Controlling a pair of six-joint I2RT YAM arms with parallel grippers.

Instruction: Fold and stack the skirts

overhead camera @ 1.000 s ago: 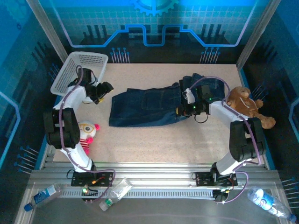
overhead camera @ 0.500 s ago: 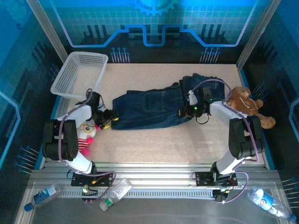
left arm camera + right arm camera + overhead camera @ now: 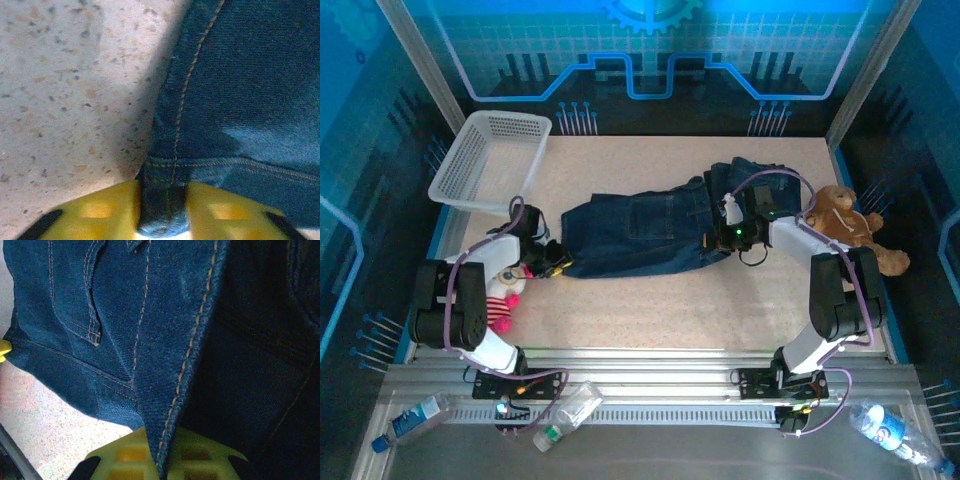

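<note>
Left gripper (image 3: 162, 212) and right gripper (image 3: 162, 455) pinch opposite ends of the denim skirt (image 3: 640, 230); the left's shallow hem bite could slip under tension.

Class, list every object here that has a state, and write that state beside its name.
denim skirt: spread out on the table, pinched at both ends.
left gripper: shut on the denim skirt's left corner.
right gripper: shut on the denim skirt's right edge.
basket: upright.
teddy bear: lying down.

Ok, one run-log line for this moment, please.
left end effector: shut on denim skirt corner | right end effector: shut on denim skirt
</note>
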